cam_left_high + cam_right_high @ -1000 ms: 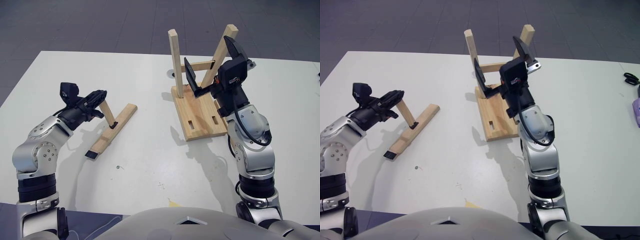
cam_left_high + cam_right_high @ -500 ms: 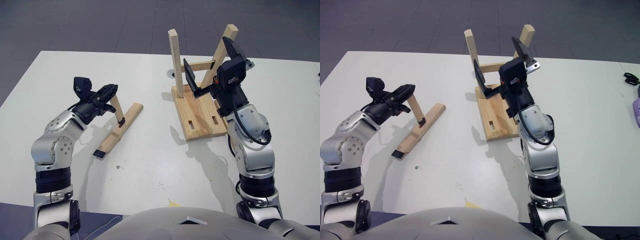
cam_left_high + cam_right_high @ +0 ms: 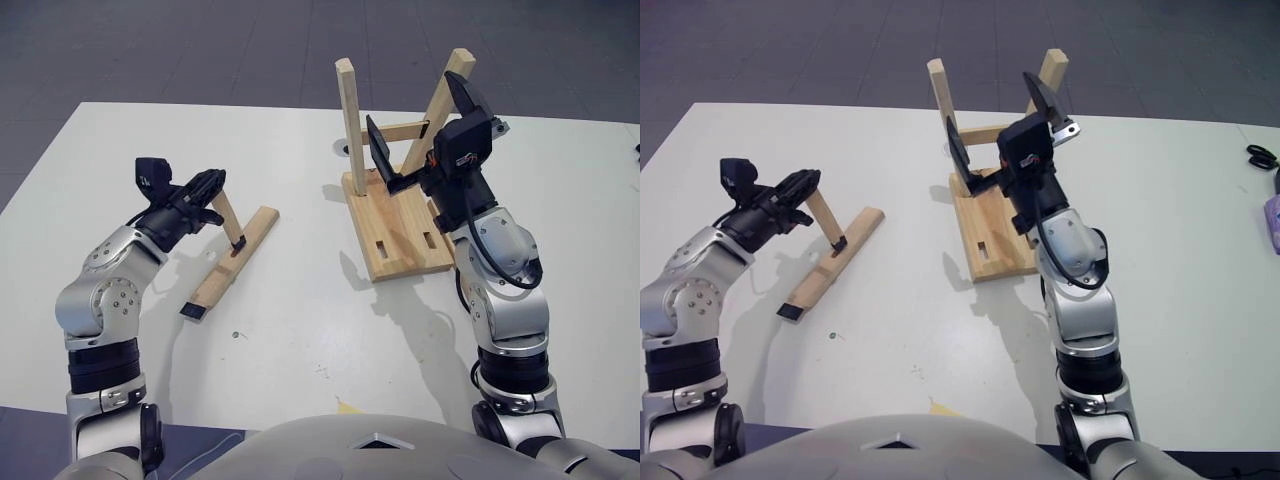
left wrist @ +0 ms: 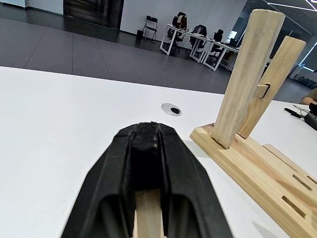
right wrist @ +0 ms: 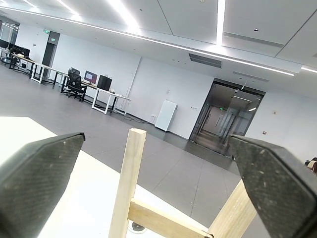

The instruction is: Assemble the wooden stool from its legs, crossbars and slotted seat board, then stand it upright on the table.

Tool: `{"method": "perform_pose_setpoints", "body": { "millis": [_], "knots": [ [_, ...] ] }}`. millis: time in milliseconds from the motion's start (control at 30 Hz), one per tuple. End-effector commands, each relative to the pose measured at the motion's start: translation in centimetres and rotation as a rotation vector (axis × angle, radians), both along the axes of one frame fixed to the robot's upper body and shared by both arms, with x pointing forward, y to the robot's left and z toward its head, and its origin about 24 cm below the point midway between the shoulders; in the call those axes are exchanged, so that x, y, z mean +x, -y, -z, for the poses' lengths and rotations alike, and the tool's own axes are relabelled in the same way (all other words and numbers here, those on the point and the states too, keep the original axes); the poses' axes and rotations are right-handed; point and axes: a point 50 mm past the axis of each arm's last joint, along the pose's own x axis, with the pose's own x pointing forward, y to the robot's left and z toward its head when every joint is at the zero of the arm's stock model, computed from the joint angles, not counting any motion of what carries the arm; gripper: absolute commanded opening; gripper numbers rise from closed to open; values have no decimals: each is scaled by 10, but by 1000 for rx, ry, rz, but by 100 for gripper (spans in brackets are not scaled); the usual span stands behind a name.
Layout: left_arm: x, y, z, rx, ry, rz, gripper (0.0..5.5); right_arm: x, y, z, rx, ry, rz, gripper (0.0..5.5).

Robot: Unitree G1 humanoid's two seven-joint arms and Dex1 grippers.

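Note:
The slotted seat board (image 3: 398,240) lies flat on the table with two legs (image 3: 349,120) standing up from its far end, joined by a crossbar (image 3: 403,131). My right gripper (image 3: 421,128) hovers open in front of that crossbar, its fingers (image 5: 35,192) spread wide with nothing between them. On the left, another leg (image 3: 238,257) with a black foot cap lies on the table. A short crossbar (image 3: 229,219) slants up from it. My left gripper (image 3: 211,186) is shut on that crossbar's upper end, and the wood (image 4: 148,217) shows between its fingers.
A round cable hole (image 3: 342,148) sits in the white table (image 3: 300,330) behind the seat board. A small speck (image 3: 236,335) lies near the front. Dark and purple items (image 3: 1265,160) rest at the far right edge. Bare table lies between the two assemblies.
My left arm carried the leg and crossbar to the right, then slid them slightly back to the left. The right arm and the seat assembly have stayed still.

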Motion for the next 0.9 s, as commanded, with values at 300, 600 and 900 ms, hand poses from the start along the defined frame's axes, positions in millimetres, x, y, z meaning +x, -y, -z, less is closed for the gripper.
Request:
{"method": "perform_pose_setpoints", "body": {
  "millis": [300, 600, 900],
  "knots": [
    [-9, -7, 21, 20, -78, -70, 44, -2, 2, 1, -18, 3, 9, 540],
    [-6, -10, 11, 0, -28, -104, 44, -2, -2, 3, -15, 0, -5, 540],
    [-7, -19, -8, -89, 26, -146, 44, -6, -6, 8, -9, -14, -9, 540]
  ]
}}
